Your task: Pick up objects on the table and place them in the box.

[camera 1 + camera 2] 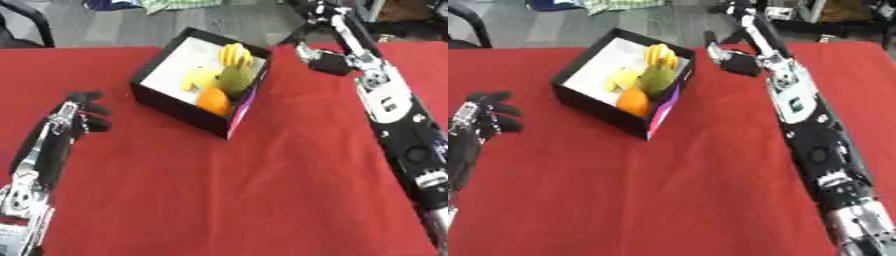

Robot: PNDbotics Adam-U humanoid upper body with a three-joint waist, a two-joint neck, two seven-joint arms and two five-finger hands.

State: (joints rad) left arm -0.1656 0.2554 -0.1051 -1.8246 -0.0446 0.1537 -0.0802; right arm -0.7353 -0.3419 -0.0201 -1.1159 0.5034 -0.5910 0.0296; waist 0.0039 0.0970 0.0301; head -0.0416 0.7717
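Black box [166, 100] holds banana [234, 53], orange [213, 100], other fruit. Left hand [80, 112] is open, empty; right hand [732, 60], fingers unclear, hangs well above the table, clear of the box.

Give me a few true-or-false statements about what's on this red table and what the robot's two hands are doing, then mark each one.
1. The black box holds an orange and a banana. True.
2. The box lies tipped on its side. False: it sits upright with its open top facing up.
3. The right hand carries the orange. False: the orange lies inside the box and that hand, well above the table, holds no fruit.
4. The left hand is apart from the box, over the red tablecloth. True.
5. Fruit lies scattered on the cloth. False: all visible fruit is in the box.
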